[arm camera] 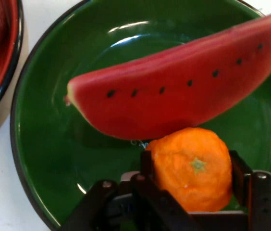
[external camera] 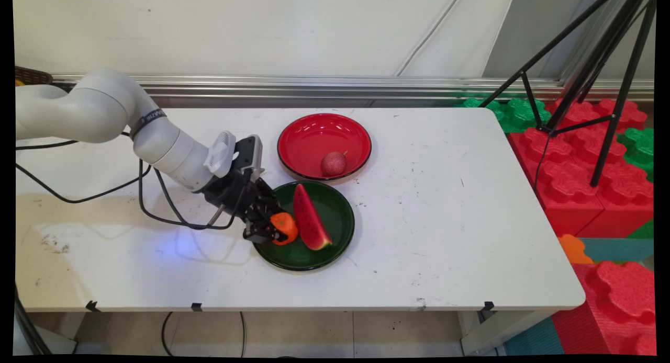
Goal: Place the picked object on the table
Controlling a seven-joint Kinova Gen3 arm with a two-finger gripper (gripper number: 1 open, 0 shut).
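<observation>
My black gripper (external camera: 272,228) is low over the left rim of the green plate (external camera: 335,242) and is shut on an orange (external camera: 285,228). In the hand view the orange (arm camera: 193,168) sits between the two fingers (arm camera: 239,175), just inside the green plate (arm camera: 49,144). A red watermelon slice (external camera: 310,217) lies in the same plate, right beside the orange and touching or nearly touching it; the slice (arm camera: 174,96) fills the upper hand view.
A red plate (external camera: 306,138) stands just behind the green one, holding a small reddish round fruit (external camera: 333,163). Black cables hang from the arm to the table's left. A black tripod (external camera: 602,80) and red and green foam blocks (external camera: 581,164) stand off the table's right end.
</observation>
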